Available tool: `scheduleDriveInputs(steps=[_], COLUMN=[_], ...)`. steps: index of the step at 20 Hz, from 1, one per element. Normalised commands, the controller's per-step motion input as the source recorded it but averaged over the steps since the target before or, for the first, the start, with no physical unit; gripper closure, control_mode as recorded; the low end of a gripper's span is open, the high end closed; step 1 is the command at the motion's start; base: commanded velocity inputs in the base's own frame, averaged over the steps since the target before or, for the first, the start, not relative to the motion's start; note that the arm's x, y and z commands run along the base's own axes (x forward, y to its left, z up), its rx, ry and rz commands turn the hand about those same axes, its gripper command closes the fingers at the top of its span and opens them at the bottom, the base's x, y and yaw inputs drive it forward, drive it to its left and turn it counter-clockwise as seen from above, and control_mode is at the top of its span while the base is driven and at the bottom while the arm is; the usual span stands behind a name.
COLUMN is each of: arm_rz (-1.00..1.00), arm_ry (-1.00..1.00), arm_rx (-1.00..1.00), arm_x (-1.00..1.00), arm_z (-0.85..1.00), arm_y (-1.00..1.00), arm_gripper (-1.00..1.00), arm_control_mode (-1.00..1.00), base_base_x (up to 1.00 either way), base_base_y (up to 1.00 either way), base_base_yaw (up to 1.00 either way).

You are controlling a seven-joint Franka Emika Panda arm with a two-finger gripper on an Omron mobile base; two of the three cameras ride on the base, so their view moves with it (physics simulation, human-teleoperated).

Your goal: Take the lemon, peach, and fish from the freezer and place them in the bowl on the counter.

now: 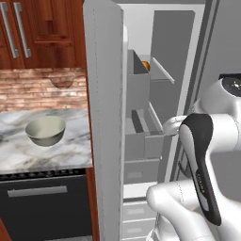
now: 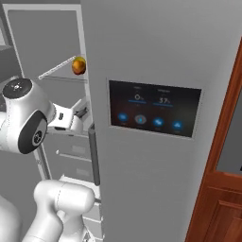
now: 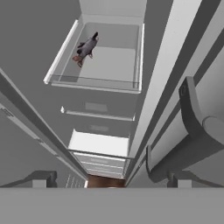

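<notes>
Marble counter [image 1: 28,155] ran to the left of the freezer [image 1: 106,117], over a dark appliance front and below red-brown wall cabinets and a brick backsplash. Freezer door stood open, its edge toward me.

My pincer [image 3: 109,181] was released, jaws spread wide, nothing between the fingertips [image 3: 41,178]. It sat inside the freezer opening, by the door's vertical bar handle [image 2: 93,153], looking down the white interior.

Below it, inside the freezer: a clear-walled compartment with the fish [image 3: 86,48] lying along one side wall, tail toward the front. The fish was well apart from my pincer, untouched.

Higher in the freezer, the peach [image 2: 79,65] rested on the glass shelf [image 2: 56,68], at its front edge; in the left base view just a sliver of orange showed behind a grey door bin [image 1: 136,68].

Farther off, left of the freezer, the bowl [image 1: 45,131] stood upright on the counter, apparently holding nothing.

Lemon: could not locate it.
</notes>
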Motion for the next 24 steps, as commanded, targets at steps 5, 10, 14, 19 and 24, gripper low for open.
scheduleDriveInputs(steps=[5, 10, 14, 19, 24], arm_rz=[0.00, 0.03, 0.05, 0.12, 0.17], arm_ry=[0.00, -0.04, -0.11, -0.11, -0.12], arm_rx=[0.00, -0.05, 0.00, 0.00, -0.02], arm_x=[0.00, 0.02, 0.00, 0.00, 0.00], arm_z=[0.00, 0.42, 0.57, 0.47, 0.27], arm_y=[0.00, 0.23, 0.03, -0.04, 0.00], arm_gripper=[-1.00, -1.00, -1.00, -1.00, -1.00], arm_control_mode=[1.00, -1.00, -1.00, -1.00, -1.00], base_base_x=[0.47, 0.06, 0.00, 0.00, 0.00], base_base_y=[0.41, 0.07, 0.00, 0.00, 0.00], base_base_yaw=[0.18, 0.02, 0.00, 0.00, 0.00])
